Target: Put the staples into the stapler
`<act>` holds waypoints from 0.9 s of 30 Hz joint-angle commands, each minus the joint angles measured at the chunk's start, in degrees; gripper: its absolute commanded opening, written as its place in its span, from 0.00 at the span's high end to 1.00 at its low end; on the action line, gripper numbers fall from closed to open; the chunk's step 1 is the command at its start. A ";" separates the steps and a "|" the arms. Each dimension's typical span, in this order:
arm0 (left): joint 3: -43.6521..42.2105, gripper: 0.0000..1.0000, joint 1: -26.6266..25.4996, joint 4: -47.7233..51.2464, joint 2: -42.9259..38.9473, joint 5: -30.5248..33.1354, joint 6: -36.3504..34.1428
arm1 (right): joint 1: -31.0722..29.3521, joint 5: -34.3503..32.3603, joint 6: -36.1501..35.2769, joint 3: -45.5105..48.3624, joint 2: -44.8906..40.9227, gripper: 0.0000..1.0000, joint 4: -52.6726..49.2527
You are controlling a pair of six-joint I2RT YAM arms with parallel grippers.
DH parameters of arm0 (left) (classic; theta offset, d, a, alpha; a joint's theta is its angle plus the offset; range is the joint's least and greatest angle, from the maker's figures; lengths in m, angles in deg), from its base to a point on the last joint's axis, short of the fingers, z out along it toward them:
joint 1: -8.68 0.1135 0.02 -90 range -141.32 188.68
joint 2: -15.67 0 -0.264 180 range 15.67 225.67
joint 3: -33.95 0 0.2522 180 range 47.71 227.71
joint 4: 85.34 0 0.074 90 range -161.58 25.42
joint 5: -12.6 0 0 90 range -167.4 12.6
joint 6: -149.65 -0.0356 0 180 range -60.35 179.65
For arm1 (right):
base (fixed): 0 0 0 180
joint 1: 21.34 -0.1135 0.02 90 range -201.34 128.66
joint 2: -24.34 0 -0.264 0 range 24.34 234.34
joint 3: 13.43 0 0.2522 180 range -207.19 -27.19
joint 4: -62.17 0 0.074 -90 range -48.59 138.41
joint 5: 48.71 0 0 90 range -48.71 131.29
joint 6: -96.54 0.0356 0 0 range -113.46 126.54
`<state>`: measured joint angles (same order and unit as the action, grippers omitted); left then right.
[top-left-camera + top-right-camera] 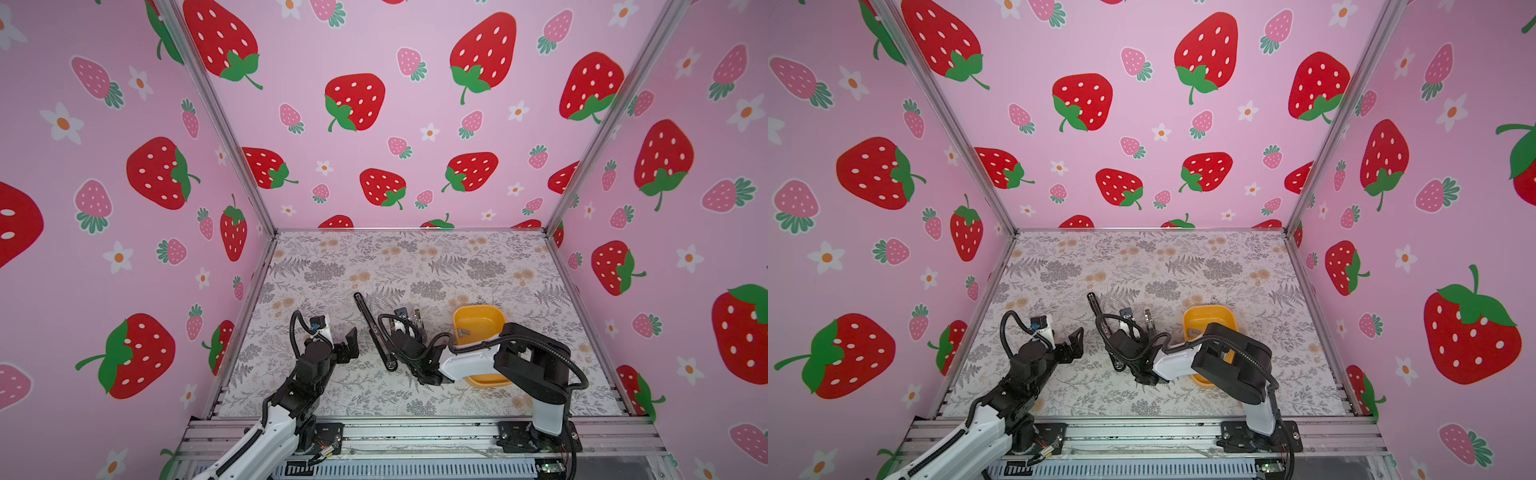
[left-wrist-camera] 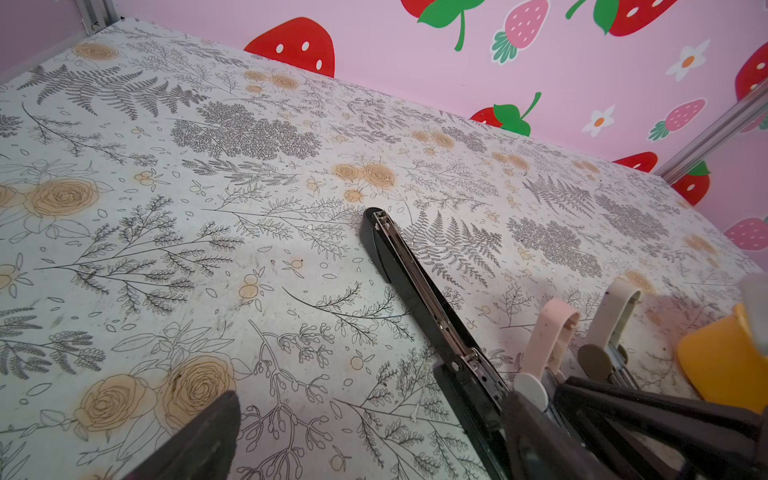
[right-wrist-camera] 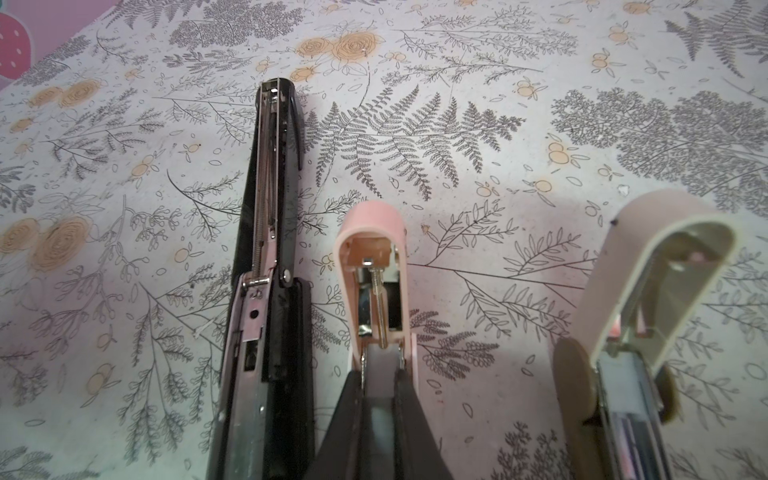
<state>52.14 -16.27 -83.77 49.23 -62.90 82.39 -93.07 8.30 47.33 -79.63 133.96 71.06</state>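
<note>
The right gripper (image 3: 380,372) is hanging low with its jaws pinched together, its tips sitting right at the hinge end of the opened pink stapler (image 3: 372,220). A grey piece is showing between the fingers (image 3: 349,409), but I cannot tell whether it is a held strip or the stapler's own channel. The black stapler (image 3: 270,166) is lying open just to this gripper's left, and the cream stapler (image 3: 648,249) is lying to its right. The staples (image 1: 463,332) are lying in the yellow tray (image 1: 482,318), farther off to its right. The left gripper (image 1: 351,343) is hovering spread wide and empty on the black stapler's other side.
</note>
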 commanded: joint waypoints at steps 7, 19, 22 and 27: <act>1.45 0.01 0.18 -1.13 -0.34 0.63 0.29 | 0.09 -1.22 1.37 0.59 0.55 0.93 -0.04; 1.45 0.01 0.20 -1.16 -0.34 0.69 0.29 | -0.51 -1.89 1.07 1.16 0.94 0.93 -0.33; 1.32 0.01 0.16 -1.13 -0.34 0.69 0.31 | -0.57 -1.96 1.03 1.12 1.17 0.93 -0.42; 1.34 0.01 0.16 -1.14 -0.34 0.70 0.29 | -0.70 -2.12 -0.21 1.03 0.75 0.93 -0.33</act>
<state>52.14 -16.27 -83.77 49.23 -62.90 82.39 -93.46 7.68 47.31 -79.50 133.98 71.06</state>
